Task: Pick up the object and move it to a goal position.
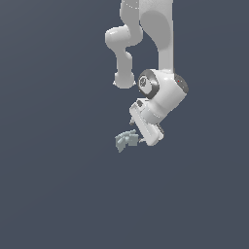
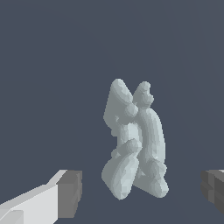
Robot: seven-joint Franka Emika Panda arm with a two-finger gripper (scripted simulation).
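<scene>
The object (image 1: pixel 126 140) is a small pale grey-green lumpy thing with stubby prongs, lying on the dark grey-blue floor. My white gripper (image 1: pixel 136 133) hangs tilted right beside it, on the exterior view's right. In the wrist view the object (image 2: pixel 133 144) fills the middle of the picture. The gripper (image 2: pixel 142 191) is open, with one grey fingertip (image 2: pixel 70 192) and the other fingertip (image 2: pixel 214 189) standing wide apart on either side of the object's near end. Neither pad touches it.
The white arm (image 1: pixel 163 44) comes down from the top of the exterior view, with its elbow (image 1: pixel 121 41) out of view above the picture. The floor (image 1: pixel 58 185) is plain dark grey-blue. No goal marker shows.
</scene>
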